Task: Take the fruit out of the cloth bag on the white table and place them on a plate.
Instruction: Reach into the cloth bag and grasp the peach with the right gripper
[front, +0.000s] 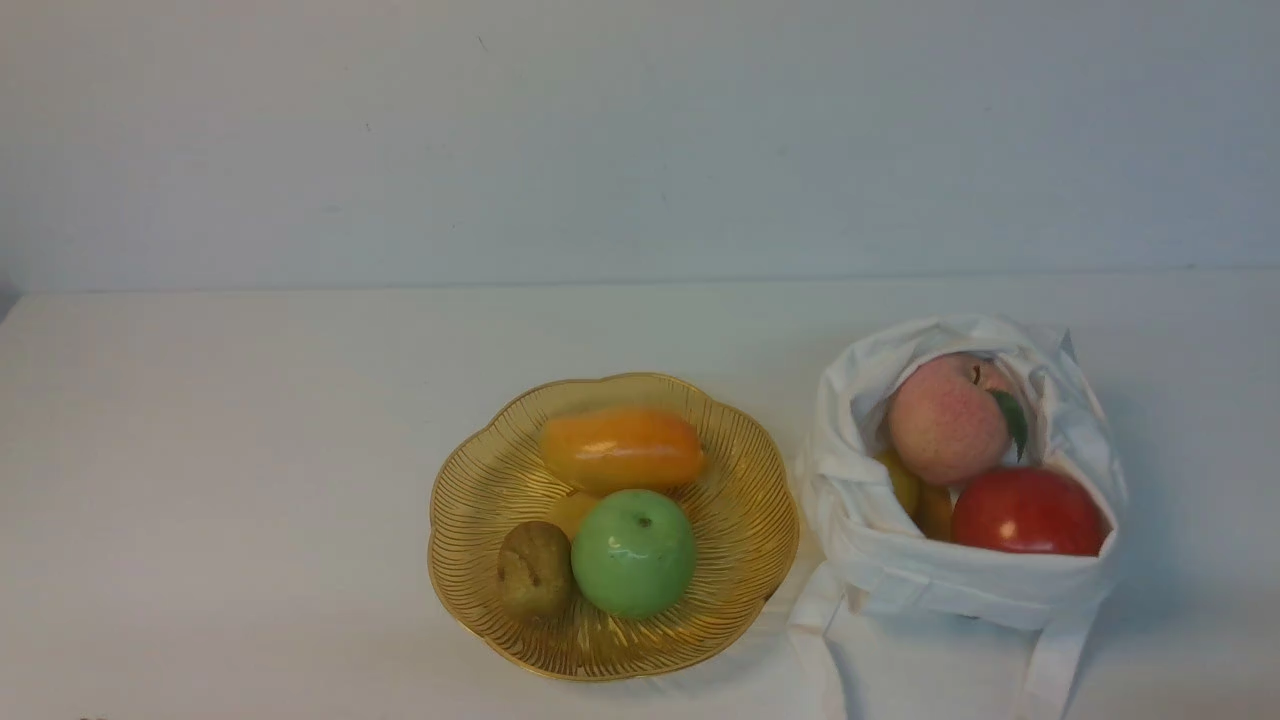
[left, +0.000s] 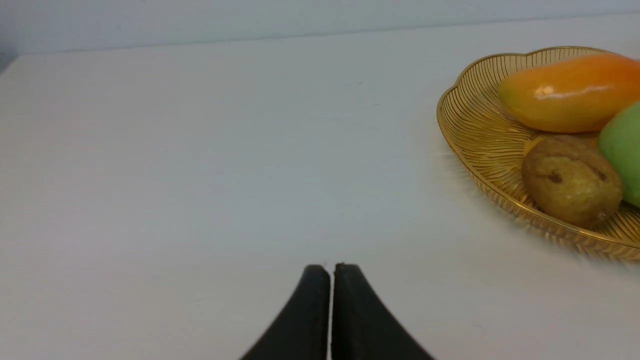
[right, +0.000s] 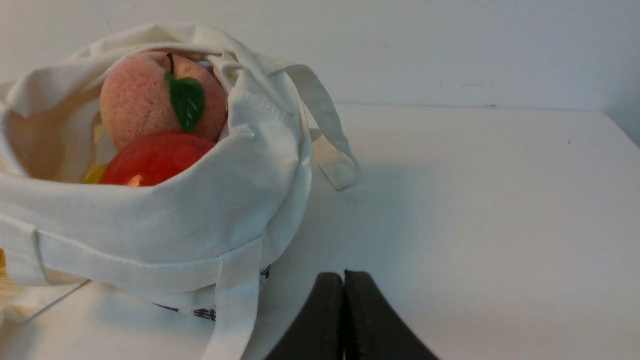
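Observation:
The white cloth bag (front: 960, 580) sits open on the white table (front: 250, 450), right of the golden plate (front: 470, 490). In the bag lie a pink peach (front: 945, 420) with a green leaf, a red apple (front: 1025, 512) and small yellow pieces (front: 915, 495). In the right wrist view the bag (right: 165, 225), peach (right: 140, 100) and apple (right: 150, 160) show. My right gripper (right: 344, 274) is shut and empty beside the bag. My left gripper (left: 332, 266) is shut and empty over bare table, apart from the plate (left: 475, 140). Neither gripper shows in the front view.
The plate holds an orange mango-like fruit (front: 622, 448), a green apple (front: 633, 552) and a brown kiwi (front: 535, 567). The bag's straps (front: 1050, 670) trail toward the table's front edge. A pale wall (front: 640, 140) stands behind the table.

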